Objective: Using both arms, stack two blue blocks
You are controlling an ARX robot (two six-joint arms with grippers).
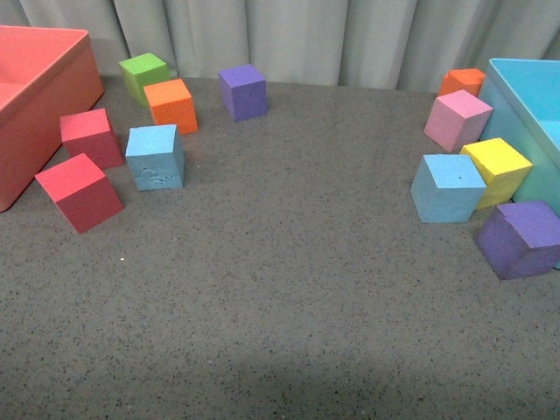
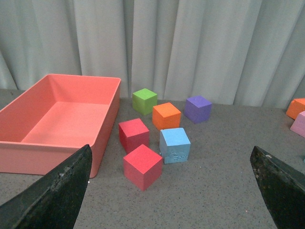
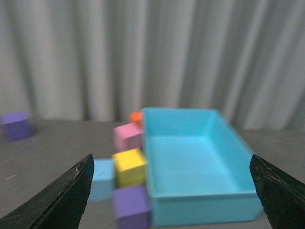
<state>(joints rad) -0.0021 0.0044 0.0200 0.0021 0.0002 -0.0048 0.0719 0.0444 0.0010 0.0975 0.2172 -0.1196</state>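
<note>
Front view shows no arms, just the scuffed block (image 1: pixel 155 156) far left by the red cubes (image 1: pixel 91 137) and the smooth block (image 1: pixel 447 187) far right, just beside the yellow cube (image 1: pixel 497 169). Left gripper (image 2: pixel 170 148) is spread wide and empty, with the scuffed block centred ahead between its fingers, red cubes and an orange cube (image 1: pixel 171 105) crowding it. Right gripper (image 3: pixel 171 155) is spread and empty too; its view is blurred, the blue bin (image 3: pixel 200 196) fills the gap, and the smooth block sits off toward one finger left of the yellow and purple cube (image 3: pixel 132 206).
</note>
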